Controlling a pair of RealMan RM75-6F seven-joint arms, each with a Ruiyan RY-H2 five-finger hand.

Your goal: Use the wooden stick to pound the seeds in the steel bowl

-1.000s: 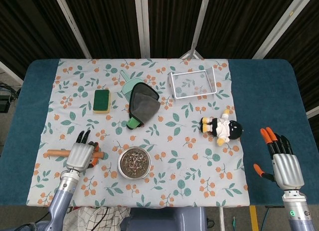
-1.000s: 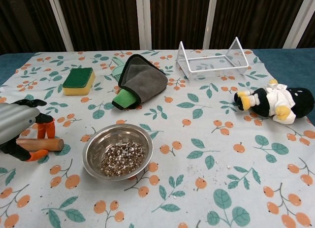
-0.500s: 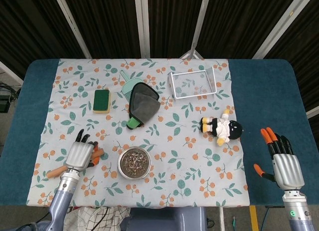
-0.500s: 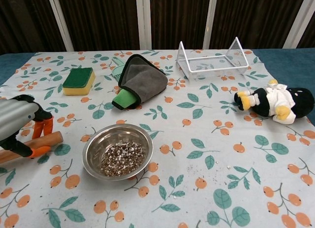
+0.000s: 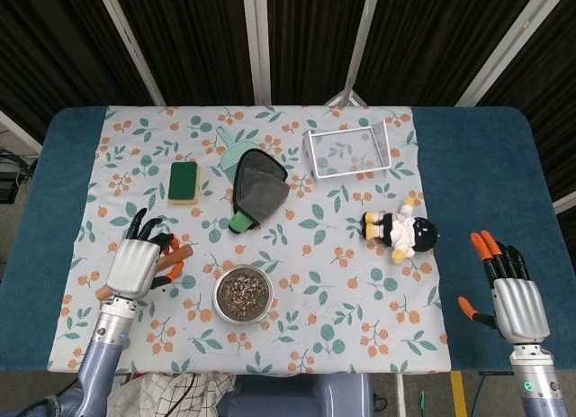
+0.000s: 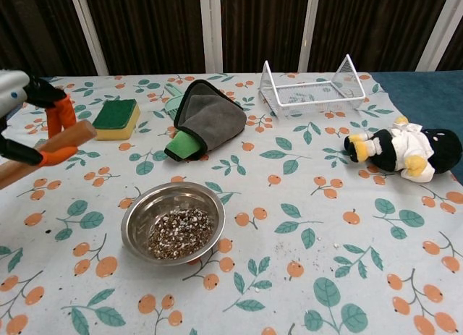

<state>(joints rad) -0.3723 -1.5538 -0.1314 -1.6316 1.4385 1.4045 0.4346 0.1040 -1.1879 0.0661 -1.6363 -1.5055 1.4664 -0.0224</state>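
**Stick up off the cloth, seeds waiting in the bowl**

From above, the blue worktop (image 5: 477, 174) carries a floral cloth (image 5: 360, 300) over most of its width. Only the head view takes in the bare blue strip on the robot's right, where the right hand (image 5: 515, 295) hovers with fingers spread apart and nothing in it; the chest view does not reach that far.

The wire rack (image 6: 311, 89) stands at the back, and only the chest view shows its raised triangular ends; from overhead it reads as a plain rectangle. A grey cloth (image 6: 210, 118) lies near the middle over a green handled tool (image 6: 181, 145), with a yellow-and-green sponge (image 6: 116, 118) to the left of it. A plush toy (image 6: 401, 150) lies on its side at the right of the cloth.

The steel bowl (image 6: 137, 223) sits at the front, left of centre, upright, with a layer of speckled seeds (image 6: 179, 235) in its bottom.

The left hand (image 5: 135, 266) is well left of the bowl, fingers curled around the wooden stick (image 6: 54, 143). The chest view shows the stick lifted clear of the cloth and tilted, its rounded end up and pointing toward the middle. From overhead the stick shows on both sides of the hand, and the height is hard to judge.
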